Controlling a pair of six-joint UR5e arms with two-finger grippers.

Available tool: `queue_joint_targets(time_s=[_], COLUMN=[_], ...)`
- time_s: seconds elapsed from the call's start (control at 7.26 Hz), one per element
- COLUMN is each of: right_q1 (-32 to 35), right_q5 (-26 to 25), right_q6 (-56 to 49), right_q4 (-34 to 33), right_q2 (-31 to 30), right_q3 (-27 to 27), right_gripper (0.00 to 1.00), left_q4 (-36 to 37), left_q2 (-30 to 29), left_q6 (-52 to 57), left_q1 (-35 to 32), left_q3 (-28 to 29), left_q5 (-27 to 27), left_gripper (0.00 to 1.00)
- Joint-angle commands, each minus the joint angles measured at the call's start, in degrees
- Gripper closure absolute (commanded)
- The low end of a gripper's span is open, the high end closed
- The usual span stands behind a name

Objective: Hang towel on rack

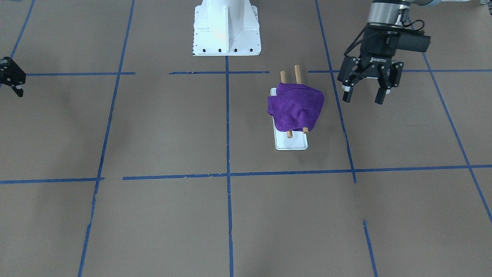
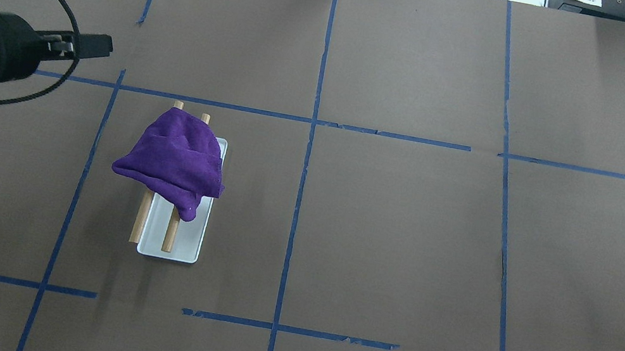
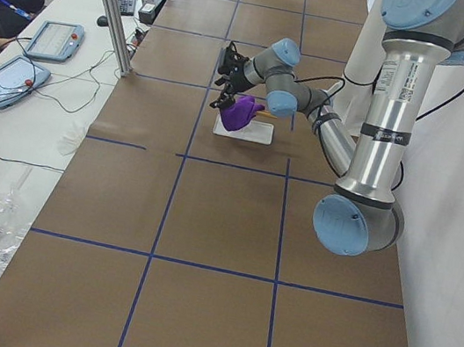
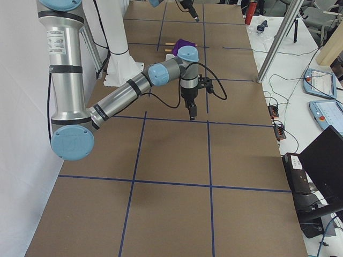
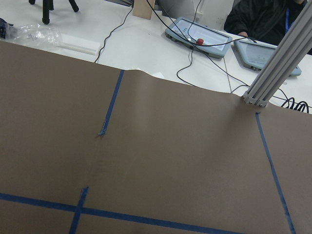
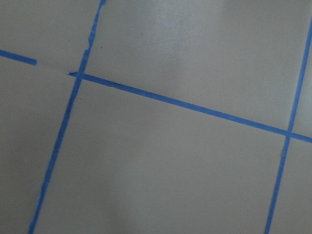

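Note:
A purple towel (image 1: 296, 107) lies draped over the two brown wooden rods (image 1: 297, 73) of the rack, bunched toward one end. The rack's white base (image 1: 292, 145) sits on the table. It also shows in the overhead view: the towel (image 2: 172, 167), rods (image 2: 170, 237) and base (image 2: 189, 247). My left gripper (image 1: 363, 98) is open and empty, hanging above the table beside the rack, apart from the towel. My right gripper (image 1: 13, 82) is far off at the table's other side, cut by the view's edge, but it is open.
The white bolted robot pedestal (image 1: 226, 34) stands behind the rack. Blue tape lines (image 2: 299, 199) divide the brown table into squares. An aluminium post (image 3: 109, 2), tablets and cables sit past the far edge.

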Motion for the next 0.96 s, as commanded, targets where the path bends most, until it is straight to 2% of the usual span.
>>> queue_joint_targets(time_s=[0.0, 0.28, 0.55, 0.83], right_q1=[8.2, 13.1, 14.5, 15.4], right_q5=[3.3, 5.5, 7.7, 7.7], right_q6=[-13.9, -19.0, -18.6, -18.6], right_q4=[0.5, 1.3, 1.3, 2.1], right_q2=[-3.6, -6.0, -5.5, -4.4], right_q3=[-4.6, -8.2, -10.8, -12.5], right_gripper=[0.0, 0.0, 0.0, 0.0], left_q4=[11.0, 23.8, 36.8, 47.2], left_q2=[-1.2, -4.2, -9.7, -10.7], left_q6=[13.9, 20.9, 21.1, 35.1], left_q1=[-10.7, -14.0, -13.3, -15.1], left_q3=[-2.2, -4.2, -4.5, -5.9], left_q5=[-14.1, -21.0, -28.4, -28.5], left_gripper=[0.0, 0.0, 0.0, 0.0])
